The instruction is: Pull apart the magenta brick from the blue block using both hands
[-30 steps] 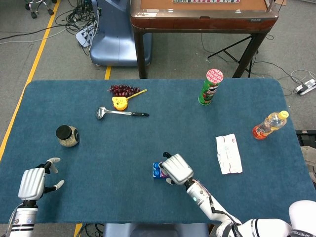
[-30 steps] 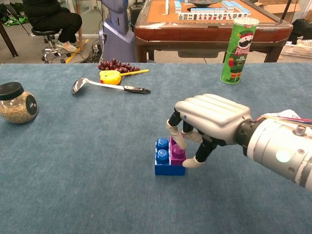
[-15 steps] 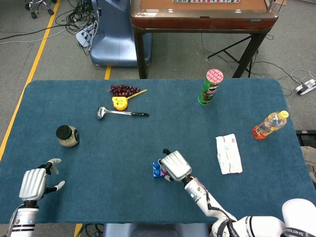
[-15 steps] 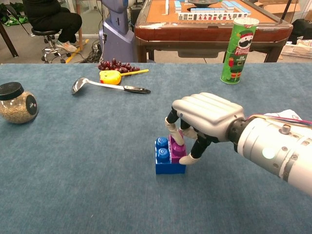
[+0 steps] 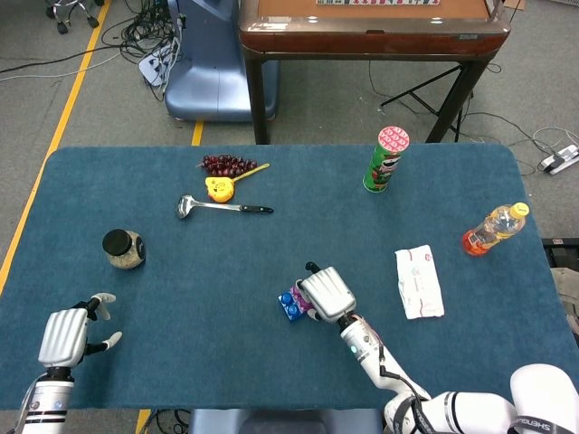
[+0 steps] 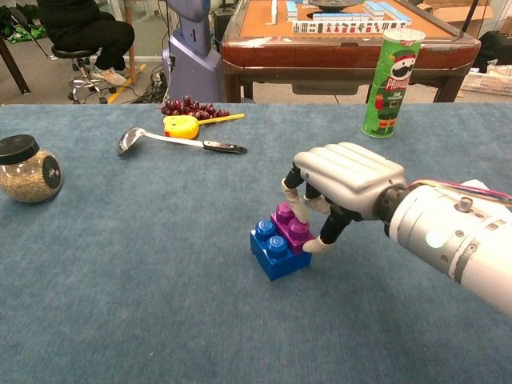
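The magenta brick [image 6: 290,226] sits on the right half of the blue block [image 6: 276,254], near the table's front middle. The pair stands turned at an angle on the cloth. My right hand [image 6: 348,176] arches over it from the right and pinches the magenta brick between thumb and fingertips. In the head view the right hand [image 5: 326,293] hides part of the pair, but both blue and magenta show. My left hand [image 5: 65,336] hovers far off at the table's front left corner, holding nothing, its fingers apart.
A lidded glass jar [image 5: 123,249] stands at the left. A ladle [image 5: 222,207], grapes [image 5: 226,164] and a yellow toy [image 5: 219,188] lie at the back. A green chip can [image 5: 387,159], an orange drink bottle [image 5: 493,229] and a white packet [image 5: 419,281] are on the right.
The right hand closed its thumb and fingers on the magenta brick and twisted the joined pair, which now sits rotated. The left hand has barely moved.
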Robot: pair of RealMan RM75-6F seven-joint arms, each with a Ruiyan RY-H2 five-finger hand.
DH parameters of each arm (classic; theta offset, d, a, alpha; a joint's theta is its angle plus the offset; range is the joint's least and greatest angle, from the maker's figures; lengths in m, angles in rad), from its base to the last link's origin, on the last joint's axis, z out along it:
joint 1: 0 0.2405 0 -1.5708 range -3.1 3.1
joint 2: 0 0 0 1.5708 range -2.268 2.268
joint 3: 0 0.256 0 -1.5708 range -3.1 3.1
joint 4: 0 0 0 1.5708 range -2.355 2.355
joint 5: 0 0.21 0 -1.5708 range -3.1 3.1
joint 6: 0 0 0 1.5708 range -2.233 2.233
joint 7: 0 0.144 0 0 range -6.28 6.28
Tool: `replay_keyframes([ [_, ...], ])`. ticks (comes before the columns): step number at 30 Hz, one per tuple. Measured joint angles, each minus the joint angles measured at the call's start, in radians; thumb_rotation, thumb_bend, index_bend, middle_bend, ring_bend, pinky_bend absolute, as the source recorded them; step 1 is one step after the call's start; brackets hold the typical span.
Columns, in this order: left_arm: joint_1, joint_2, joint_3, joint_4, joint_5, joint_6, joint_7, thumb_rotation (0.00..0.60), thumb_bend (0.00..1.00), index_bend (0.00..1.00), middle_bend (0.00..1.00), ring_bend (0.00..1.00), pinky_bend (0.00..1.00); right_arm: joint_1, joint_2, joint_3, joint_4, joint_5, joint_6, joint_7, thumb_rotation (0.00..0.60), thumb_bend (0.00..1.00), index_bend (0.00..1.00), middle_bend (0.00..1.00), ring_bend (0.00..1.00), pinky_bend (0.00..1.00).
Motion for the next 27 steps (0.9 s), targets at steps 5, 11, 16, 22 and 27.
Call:
replay_keyframes([
  [5, 0.0, -0.002, 0.002, 0.0, -0.001, -0.004, 0.001, 0.6, 0.08, 0.44, 0.52, 0.51, 0.73, -0.003, -0.014, 0.006, 0.028, -0.004, 0.024, 0.003, 0.6, 0.0, 0.56, 1.0, 0.99, 1.0],
  [11, 0.0, -0.003, 0.003, -0.001, -0.003, -0.007, 0.002, 0.6, 0.08, 0.45, 0.52, 0.51, 0.73, -0.008, -0.011, 0.007, 0.031, -0.016, 0.036, 0.023, 0.6, 0.0, 0.54, 1.0, 0.99, 1.0],
  [16, 0.0, -0.005, 0.006, -0.001, -0.004, -0.01, 0.004, 0.6, 0.08, 0.45, 0.52, 0.51, 0.73, -0.02, 0.041, -0.012, -0.03, -0.027, 0.036, 0.028, 0.6, 0.0, 0.52, 1.0, 0.99, 1.0],
  [22, -0.003, -0.01, 0.005, -0.002, -0.003, -0.013, 0.006, 0.6, 0.08, 0.46, 0.52, 0.52, 0.73, -0.047, 0.159, -0.043, -0.158, -0.037, 0.049, 0.012, 0.6, 0.0, 0.36, 1.0, 0.99, 1.0],
  [27, -0.008, -0.015, 0.002, -0.005, 0.0, -0.014, 0.01, 0.6, 0.08, 0.46, 0.52, 0.52, 0.73, -0.048, 0.244, -0.043, -0.234, 0.009, 0.025, -0.013, 0.6, 0.0, 0.19, 1.0, 0.97, 1.0],
])
